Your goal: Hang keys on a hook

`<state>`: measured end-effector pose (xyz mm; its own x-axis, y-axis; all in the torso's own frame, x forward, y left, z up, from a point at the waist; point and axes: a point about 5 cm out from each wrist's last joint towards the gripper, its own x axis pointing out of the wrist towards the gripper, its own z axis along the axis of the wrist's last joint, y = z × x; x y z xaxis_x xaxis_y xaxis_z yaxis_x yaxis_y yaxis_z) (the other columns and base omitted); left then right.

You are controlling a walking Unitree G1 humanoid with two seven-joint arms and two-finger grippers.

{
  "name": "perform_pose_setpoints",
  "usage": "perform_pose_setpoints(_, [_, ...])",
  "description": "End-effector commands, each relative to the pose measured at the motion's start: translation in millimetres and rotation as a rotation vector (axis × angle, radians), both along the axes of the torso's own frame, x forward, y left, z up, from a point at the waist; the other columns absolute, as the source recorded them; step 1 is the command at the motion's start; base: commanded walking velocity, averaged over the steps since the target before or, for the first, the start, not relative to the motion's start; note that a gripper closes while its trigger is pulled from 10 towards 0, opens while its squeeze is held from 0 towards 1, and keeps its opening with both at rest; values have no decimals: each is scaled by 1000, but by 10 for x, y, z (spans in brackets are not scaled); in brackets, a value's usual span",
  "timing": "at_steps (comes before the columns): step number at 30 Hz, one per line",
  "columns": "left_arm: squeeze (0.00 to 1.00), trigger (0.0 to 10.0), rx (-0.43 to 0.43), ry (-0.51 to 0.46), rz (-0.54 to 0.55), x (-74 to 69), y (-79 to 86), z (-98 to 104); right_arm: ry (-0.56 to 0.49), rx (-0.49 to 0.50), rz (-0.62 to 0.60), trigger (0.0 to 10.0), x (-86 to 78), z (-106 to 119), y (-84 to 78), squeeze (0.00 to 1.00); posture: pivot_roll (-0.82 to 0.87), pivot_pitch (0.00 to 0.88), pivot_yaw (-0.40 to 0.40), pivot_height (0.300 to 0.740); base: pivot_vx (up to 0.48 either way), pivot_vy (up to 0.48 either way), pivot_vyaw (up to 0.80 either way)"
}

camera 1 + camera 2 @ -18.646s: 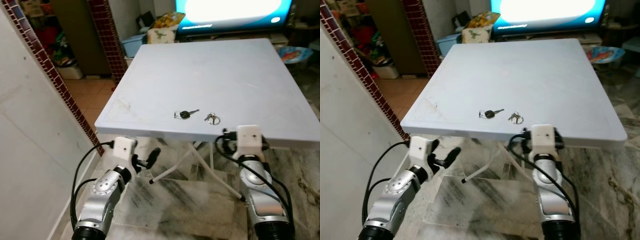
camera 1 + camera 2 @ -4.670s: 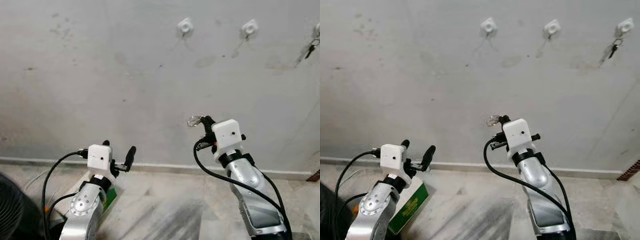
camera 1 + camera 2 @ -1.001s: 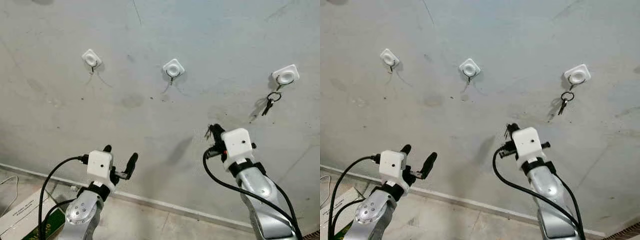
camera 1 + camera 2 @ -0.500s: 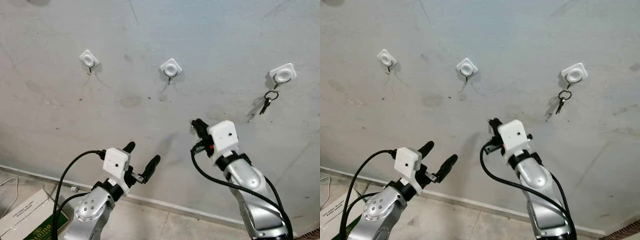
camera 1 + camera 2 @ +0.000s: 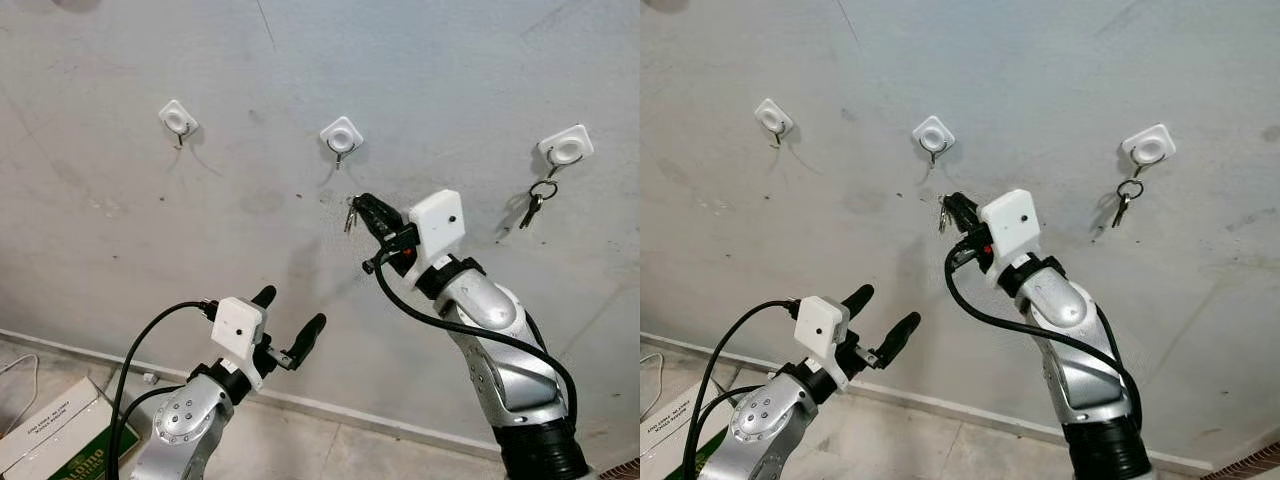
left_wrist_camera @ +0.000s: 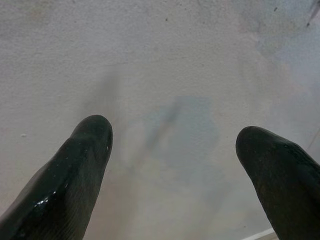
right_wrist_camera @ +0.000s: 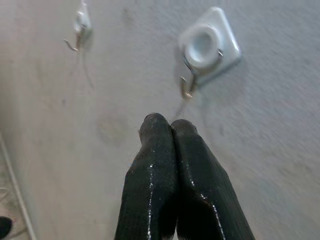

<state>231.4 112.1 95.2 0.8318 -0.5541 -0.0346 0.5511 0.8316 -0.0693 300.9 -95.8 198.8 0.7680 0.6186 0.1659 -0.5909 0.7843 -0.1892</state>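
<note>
Three white hooks sit on the grey wall: a left hook (image 5: 177, 120), a middle hook (image 5: 342, 137) and a right hook (image 5: 565, 150), from which a set of keys (image 5: 535, 203) hangs. My right gripper (image 5: 358, 206) is raised just below and right of the middle hook, shut on a small bunch of keys (image 5: 349, 215) that dangles at its tip. In the right wrist view the pressed-together fingertips (image 7: 167, 125) point just under that hook (image 7: 204, 46). My left gripper (image 5: 290, 308) is lower down, open and holding nothing, facing bare wall (image 6: 170, 75).
A green and white cardboard box (image 5: 45, 435) lies on the floor at the lower left. A skirting line (image 5: 380, 420) runs along the foot of the wall. Black cables loop from both wrists.
My right arm has lifted and swung left, carrying the keys from below up to just under the middle hook. The left arm holds still.
</note>
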Motion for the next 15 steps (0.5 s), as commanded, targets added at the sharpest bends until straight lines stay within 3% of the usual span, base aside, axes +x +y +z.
perform_pose_setpoints(1, [0,10000,21,-1,-11,2,6,-1,0,12,44,10000,22,50,61,0,13,0,66,740,0,0,0])
perform_pose_setpoints(15, [0,10000,32,-7,-13,18,-18,-14,-37,22,155,10000,163,241,258,0,15,0,67,740,0,0,0])
